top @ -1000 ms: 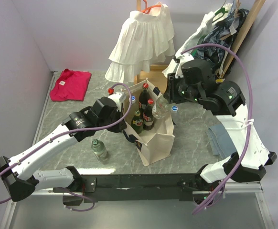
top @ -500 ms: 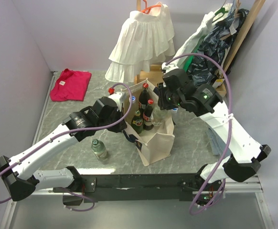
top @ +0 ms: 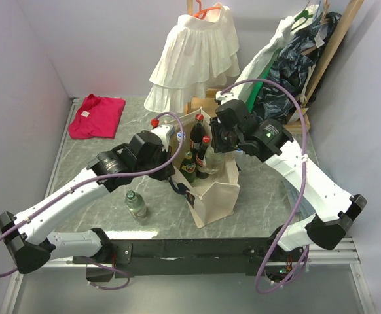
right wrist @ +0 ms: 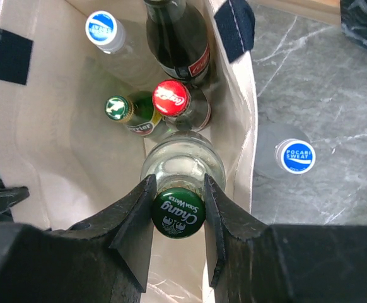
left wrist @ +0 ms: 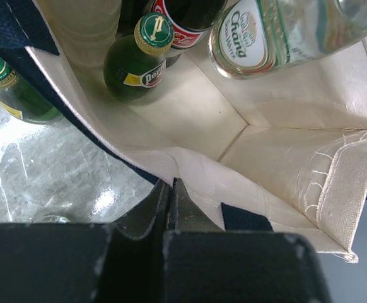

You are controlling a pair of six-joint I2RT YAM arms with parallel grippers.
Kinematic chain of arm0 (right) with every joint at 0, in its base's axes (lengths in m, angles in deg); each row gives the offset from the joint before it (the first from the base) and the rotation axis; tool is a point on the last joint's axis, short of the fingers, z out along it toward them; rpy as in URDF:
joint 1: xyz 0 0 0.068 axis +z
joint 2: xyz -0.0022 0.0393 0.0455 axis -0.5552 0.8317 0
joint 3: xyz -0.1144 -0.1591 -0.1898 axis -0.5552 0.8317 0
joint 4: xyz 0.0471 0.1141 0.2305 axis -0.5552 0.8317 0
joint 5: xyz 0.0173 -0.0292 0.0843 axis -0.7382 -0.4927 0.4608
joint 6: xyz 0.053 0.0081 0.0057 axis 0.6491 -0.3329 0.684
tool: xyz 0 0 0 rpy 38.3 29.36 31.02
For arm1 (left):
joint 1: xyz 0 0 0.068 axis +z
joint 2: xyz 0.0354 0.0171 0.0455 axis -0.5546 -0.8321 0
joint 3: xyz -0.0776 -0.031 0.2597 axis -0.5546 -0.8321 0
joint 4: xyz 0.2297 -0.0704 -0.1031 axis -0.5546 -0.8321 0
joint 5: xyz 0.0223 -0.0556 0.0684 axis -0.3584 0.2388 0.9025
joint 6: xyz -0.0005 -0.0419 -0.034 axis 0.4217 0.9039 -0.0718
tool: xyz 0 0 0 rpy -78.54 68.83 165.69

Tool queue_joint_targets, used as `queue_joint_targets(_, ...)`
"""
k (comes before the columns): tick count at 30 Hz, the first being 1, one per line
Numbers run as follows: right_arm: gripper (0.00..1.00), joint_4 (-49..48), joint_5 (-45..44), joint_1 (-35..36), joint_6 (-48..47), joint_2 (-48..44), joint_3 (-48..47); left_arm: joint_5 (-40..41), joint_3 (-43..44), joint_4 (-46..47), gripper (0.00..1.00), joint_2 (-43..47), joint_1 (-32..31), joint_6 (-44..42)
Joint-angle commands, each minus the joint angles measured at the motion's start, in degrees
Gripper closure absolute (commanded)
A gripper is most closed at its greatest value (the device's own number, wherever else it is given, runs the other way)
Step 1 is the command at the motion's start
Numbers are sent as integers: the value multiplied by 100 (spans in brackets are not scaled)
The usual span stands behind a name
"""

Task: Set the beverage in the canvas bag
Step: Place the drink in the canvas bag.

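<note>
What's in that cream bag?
The canvas bag holds a blue-capped clear bottle, a red-capped cola bottle, another cola bottle and a green bottle; the right hand grips a Chang bottle inside. Bottles cover much of the floor.

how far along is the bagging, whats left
Done: a green bottle and a red-capped cola stand in the canvas bag. In hand: the right gripper clamps the Chang bottle inside the opening while the left gripper pinches the rim. Left: release it; a Pocari Sweat bottle and a green-capped bottle sit outside.
</note>
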Motion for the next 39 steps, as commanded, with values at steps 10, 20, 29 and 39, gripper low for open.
queue_joint_targets(10,100,-1002,-266,40,179,-306,503,108,357,134,99,-60,-3,-200)
queue_joint_targets(20,100,-1231,-407,49,240,-385,961,117,348,126,99,-61,6,-200)
queue_joint_targets(29,100,-1389,-442,49,214,-244,1154,117,383,108,99,-96,-3,-200)
queue_joint_targets(39,100,-1477,-486,40,232,46,1330,126,366,99,99,-69,-3,-183)
